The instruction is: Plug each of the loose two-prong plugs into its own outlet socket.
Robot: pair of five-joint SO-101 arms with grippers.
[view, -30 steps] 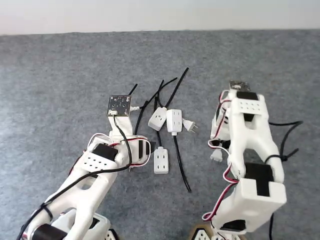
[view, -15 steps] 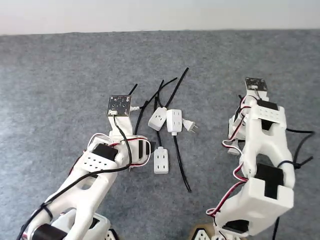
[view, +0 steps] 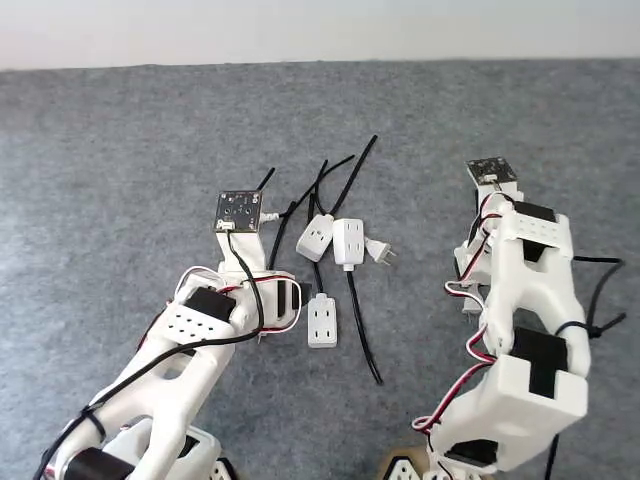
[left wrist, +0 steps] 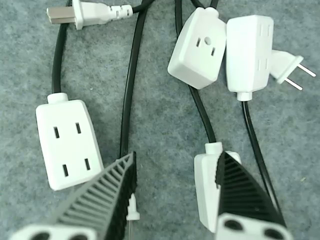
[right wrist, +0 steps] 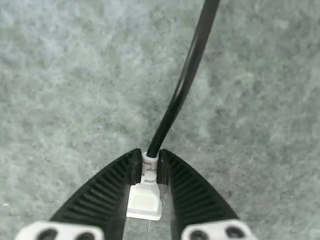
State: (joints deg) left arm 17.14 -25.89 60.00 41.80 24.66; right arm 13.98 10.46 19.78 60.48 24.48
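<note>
Right claw has swung out sideways, clamped shut on a plug, well apart from the sockets, I guess to drag its cable free. Left claw hangs wide open above them, likely ready to steady one.

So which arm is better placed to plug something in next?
Right, probably: the right claw is shut on a white plug, while the left claw hangs open by an outlet socket.
</note>
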